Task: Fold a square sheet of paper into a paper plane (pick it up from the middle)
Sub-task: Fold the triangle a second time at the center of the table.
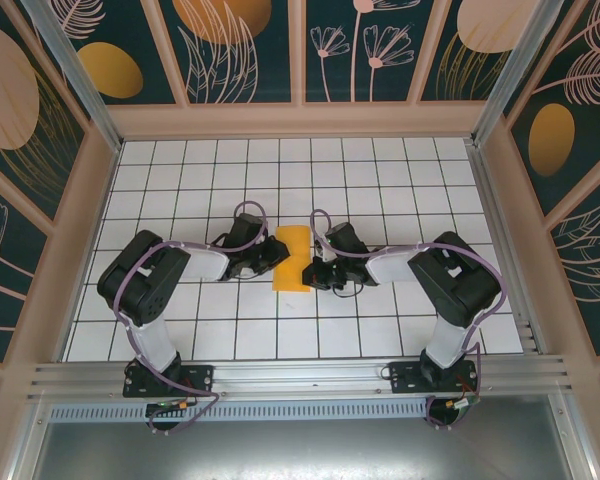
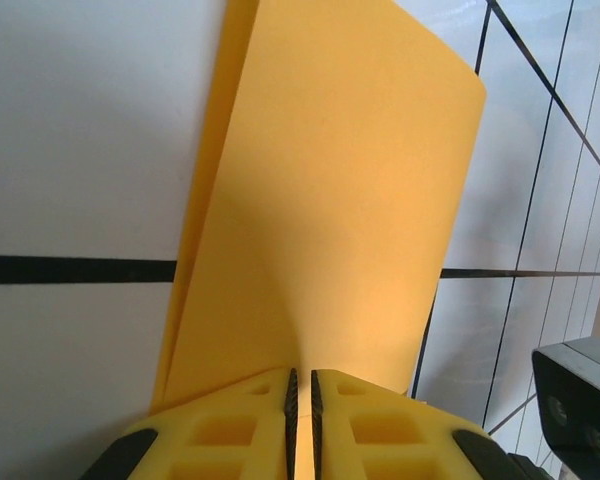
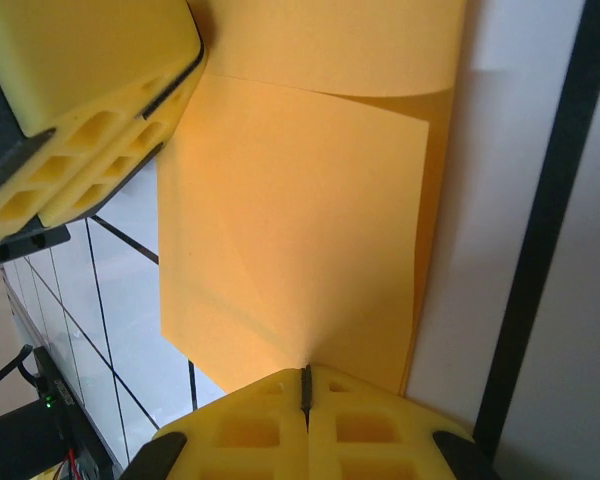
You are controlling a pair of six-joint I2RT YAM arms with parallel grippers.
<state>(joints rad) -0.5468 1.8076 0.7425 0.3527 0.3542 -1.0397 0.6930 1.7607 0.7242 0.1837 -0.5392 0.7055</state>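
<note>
Your left gripper [image 2: 301, 380] is slightly open over the folded square sheet of paper [image 1: 291, 258] mid table [image 1: 400, 170]; right gripper [image 3: 305, 378] clamps it

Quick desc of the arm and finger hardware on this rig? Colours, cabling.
Left arm and right arm: black joint housings, white links, a lilac cable looping along each. Fingers: yellow blocks with rectangular pockets, black at the outer edges.
</note>
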